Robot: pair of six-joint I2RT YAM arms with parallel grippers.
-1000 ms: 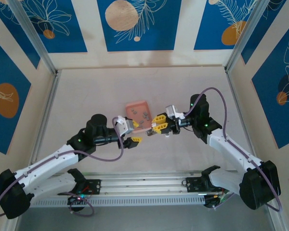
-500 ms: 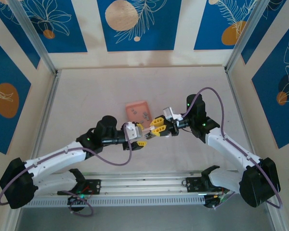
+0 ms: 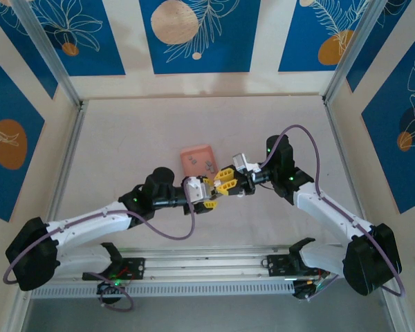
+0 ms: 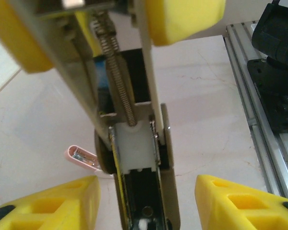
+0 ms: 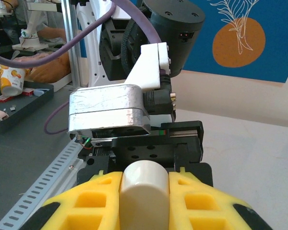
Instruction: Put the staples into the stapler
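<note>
Stapler (image 4: pixel 134 148) hangs open above the table's (image 3: pixel 124 131) middle, clamped by the right gripper (image 5: pixel 144 184), seemingly so its channel faces the left gripper (image 4: pixel 146 181), whose fingers (image 4: pixel 53 206) stand apart around it (not touching); beyond, staples (image 3: pixel 207 164) wait in the pink tray (image 3: pixel 189 151).

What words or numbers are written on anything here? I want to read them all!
Nothing here is clear enough to read.
Orange-and-white cup: has printing on it, but it is too blurred to read.
Stapler: no lettering shows on it.
Blue wall panels: leaf and circle drawings only, no words.
</note>
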